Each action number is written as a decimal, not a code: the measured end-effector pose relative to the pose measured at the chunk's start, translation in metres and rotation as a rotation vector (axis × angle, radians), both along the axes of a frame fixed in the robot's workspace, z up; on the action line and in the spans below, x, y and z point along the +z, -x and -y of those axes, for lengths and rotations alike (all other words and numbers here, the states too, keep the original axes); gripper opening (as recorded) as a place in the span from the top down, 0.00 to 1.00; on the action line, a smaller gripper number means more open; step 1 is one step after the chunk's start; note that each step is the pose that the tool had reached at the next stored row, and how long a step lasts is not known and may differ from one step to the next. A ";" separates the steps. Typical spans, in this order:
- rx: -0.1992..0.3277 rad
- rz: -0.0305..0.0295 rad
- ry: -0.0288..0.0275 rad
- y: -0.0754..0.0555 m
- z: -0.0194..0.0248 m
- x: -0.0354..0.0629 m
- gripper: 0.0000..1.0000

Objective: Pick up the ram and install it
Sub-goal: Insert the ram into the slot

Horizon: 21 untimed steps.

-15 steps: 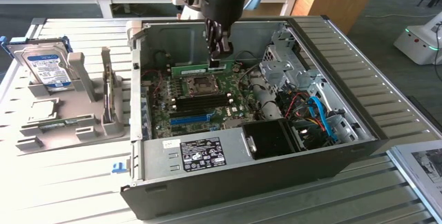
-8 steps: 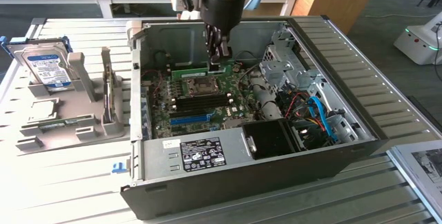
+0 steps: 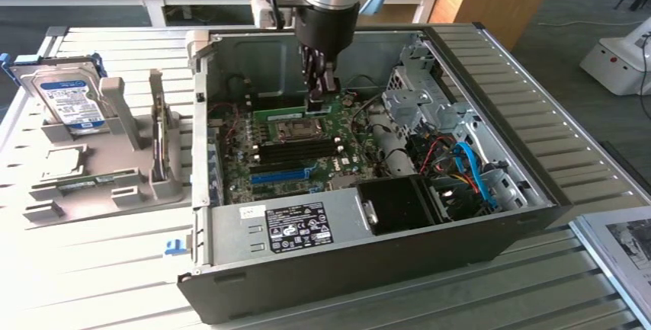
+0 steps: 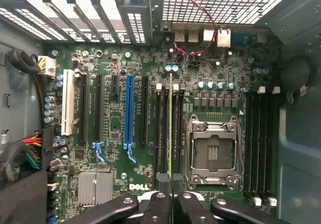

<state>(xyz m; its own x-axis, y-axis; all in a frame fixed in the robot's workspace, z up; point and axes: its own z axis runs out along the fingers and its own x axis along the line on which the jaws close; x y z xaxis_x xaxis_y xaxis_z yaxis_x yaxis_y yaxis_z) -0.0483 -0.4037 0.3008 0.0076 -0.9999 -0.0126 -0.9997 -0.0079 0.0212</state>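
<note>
Ram [image 4: 171,128] pinched by the gripper [image 4: 171,182] over the motherboard [image 4: 115,126].
It is held edge-on, lined up along the black slots [image 4: 161,128] beside the empty processor socket [image 4: 214,151].

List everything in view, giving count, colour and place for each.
computer case: one, dark grey, open, lying on the table
table: one, pale, slatted, under the case
holder: one, grey, on the table at the exterior view's left of the case
hard drive: one, silver with a blue label, upright in the holder
motherboard: one, green, inside the case
CPU socket: one, silver frame, empty, on the motherboard
long slot: one, blue, among black slots on the motherboard
ram: one, green, edge-on over the black memory slots beside the CPU socket
gripper: one, black, closed on the ram, inside the case
</note>
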 end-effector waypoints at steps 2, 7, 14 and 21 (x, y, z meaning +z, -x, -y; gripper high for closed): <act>0.000 0.0004 0.0001 0.000 0.0000 -0.0034 0.88; 0.000 0.0014 0.0000 0.000 0.0000 -0.0124 0.88; 0.000 0.0029 0.0000 0.000 0.0000 -0.0251 0.88; 0.000 0.0037 0.0002 0.000 0.0000 -0.0356 0.88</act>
<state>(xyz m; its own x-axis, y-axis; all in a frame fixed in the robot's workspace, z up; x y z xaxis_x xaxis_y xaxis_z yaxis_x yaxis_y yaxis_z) -0.0483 -0.4037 0.2652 0.0077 -0.9999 -0.0124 -0.9998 -0.0079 0.0175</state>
